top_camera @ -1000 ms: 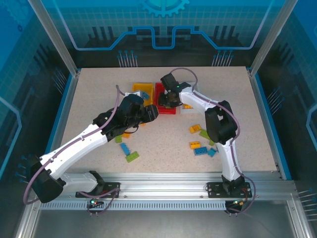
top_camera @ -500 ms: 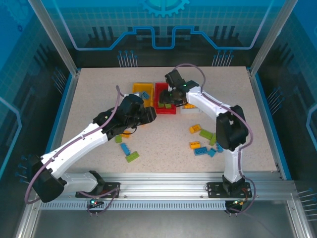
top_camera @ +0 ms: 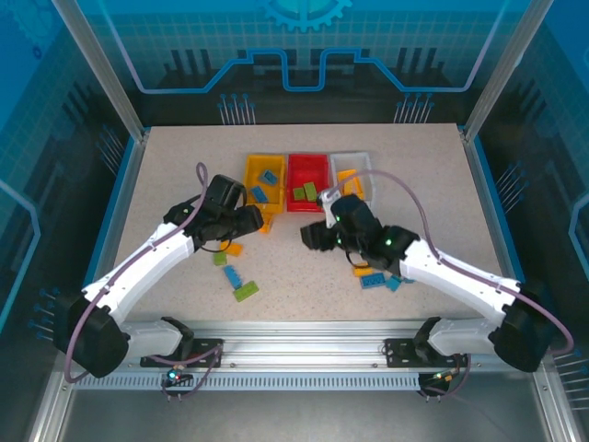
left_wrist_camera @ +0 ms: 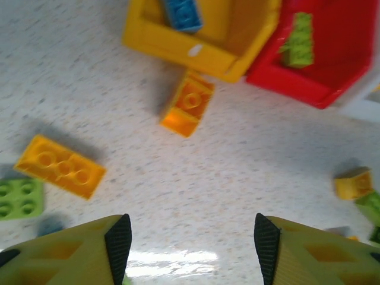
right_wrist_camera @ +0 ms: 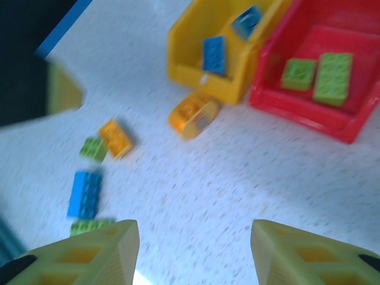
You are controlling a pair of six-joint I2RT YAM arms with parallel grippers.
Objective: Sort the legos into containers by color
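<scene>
On the speckled surface (top_camera: pixel 166 184) the yellow bin (top_camera: pixel 253 168), red bin (top_camera: pixel 306 170) and white bin (top_camera: pixel 350 157) stand side by side at the far middle, left to right, holding blue legos (top_camera: pixel 270 175), green legos (top_camera: pixel 311 191) and orange legos (top_camera: pixel 357 187) in turn. The left claw (left_wrist_camera: pixel 193 237) hangs just near of the yellow bin, the right claw (right_wrist_camera: pixel 196 237) near of the red bin, each spread apart and empty. Loose legos (top_camera: pixel 233 274) lie scattered nearer, one orange brick (left_wrist_camera: pixel 188 104) just beside the yellow bin.
</scene>
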